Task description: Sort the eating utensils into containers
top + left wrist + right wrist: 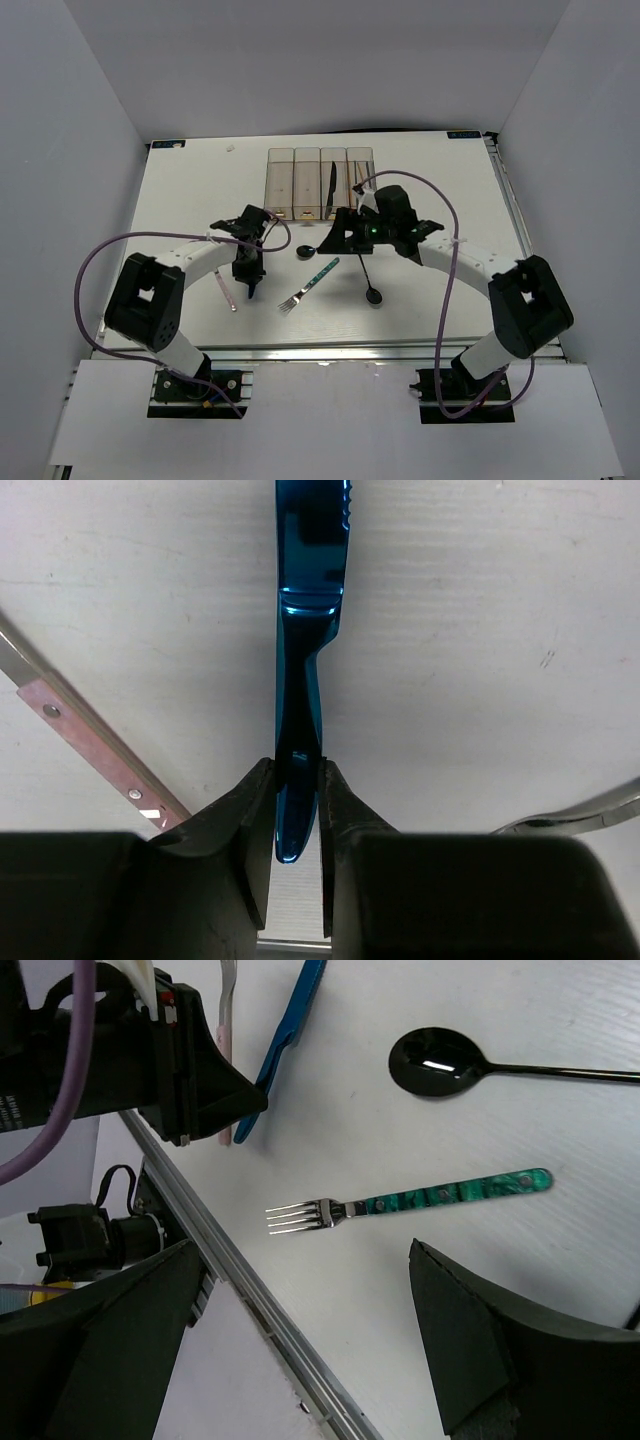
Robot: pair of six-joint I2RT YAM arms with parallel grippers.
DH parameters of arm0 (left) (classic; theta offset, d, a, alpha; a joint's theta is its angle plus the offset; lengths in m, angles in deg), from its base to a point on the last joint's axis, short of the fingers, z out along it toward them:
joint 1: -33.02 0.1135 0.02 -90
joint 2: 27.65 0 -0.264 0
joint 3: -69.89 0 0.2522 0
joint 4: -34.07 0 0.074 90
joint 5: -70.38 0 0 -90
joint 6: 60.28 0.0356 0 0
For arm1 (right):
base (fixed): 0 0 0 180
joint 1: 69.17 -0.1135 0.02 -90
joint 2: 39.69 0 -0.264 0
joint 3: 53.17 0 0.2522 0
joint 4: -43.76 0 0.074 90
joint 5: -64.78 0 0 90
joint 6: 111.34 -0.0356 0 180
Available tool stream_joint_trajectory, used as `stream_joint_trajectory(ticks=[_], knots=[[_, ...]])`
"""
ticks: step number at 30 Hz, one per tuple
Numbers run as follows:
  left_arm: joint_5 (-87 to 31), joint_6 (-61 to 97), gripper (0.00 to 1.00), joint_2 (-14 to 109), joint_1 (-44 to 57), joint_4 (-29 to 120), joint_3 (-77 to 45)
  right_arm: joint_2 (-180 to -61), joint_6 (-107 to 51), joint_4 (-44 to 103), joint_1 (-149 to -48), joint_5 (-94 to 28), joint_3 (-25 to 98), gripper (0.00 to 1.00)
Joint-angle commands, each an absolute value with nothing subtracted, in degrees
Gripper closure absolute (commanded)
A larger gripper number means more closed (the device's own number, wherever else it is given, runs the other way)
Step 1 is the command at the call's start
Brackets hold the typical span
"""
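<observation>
White table inside a white-walled booth; white surface fills both wrist views.

- Blue knife (305,680) is clamped by its handle end in the left gripper (297,780), blade pointing away from the fingers (245,810). Whether it is lifted off the table cannot be told.
- Step judged: knife to be carried to the containers (320,180), ahead of this gripper and to its right. The bin with the black knife (330,180) is judged the match.
- The grip sits far back on the handle, so the long blade may swing. It should be kept in line with the narrow bin, lowered tip first, and released low.
- Pink-handled fork (90,745) lies just left of the gripper, and a teal-handled fork (440,1195) lies to its right.
- Black spoon (440,1060) is noted beyond the teal fork.
- Right gripper (310,1300), jaws wide apart and empty, hangs near the bins' near end, so the approach path may be crowded.
</observation>
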State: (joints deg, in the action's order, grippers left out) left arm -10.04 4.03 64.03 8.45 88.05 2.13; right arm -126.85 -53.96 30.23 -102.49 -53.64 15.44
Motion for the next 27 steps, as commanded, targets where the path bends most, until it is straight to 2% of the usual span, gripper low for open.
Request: stream_joint_trajectory(ticks=[1, 11, 15, 18, 19, 20, 22, 27], knots=[[-11.44, 3.01, 1.0, 59.98, 8.06, 86.59, 3.56, -128.54, -56.41, 36.5, -104.41, -53.08, 16.22, 0.11], [-13.73, 2.39, 1.0, 63.04, 8.06, 85.44, 6.73, -131.71, -58.61, 37.04, -108.45, -51.76, 17.63, 0.12], [-11.19, 1.95, 0.99, 65.6, 7.71, 88.34, 5.59, -130.92, -58.34, 35.72, -108.55, -50.53, 17.63, 0.12], [-10.57, 1.86, 0.85, 66.57, 7.62, 89.4, 5.5, -129.61, -58.08, 34.57, -108.55, -49.56, 17.45, 0.12], [-10.57, 1.86, 0.73, 66.57, 7.62, 89.31, 5.59, -129.26, -57.91, 34.31, -108.63, -49.04, 17.37, 0.12], [-10.48, 1.78, 0.68, 66.57, 7.62, 89.31, 5.76, -128.82, -57.73, 33.87, -108.55, -48.86, 17.28, 0.12], [-10.13, 1.69, 0.6, 66.57, 7.54, 89.49, 5.76, -127.76, -57.55, 33.26, -108.55, -48.24, 17.36, 0.12], [-10.13, 1.6, 0.52, 66.92, 7.54, 89.05, 6.03, -125.48, -56.85, 31.94, -108.55, -47.45, 17.8, 0.12]])
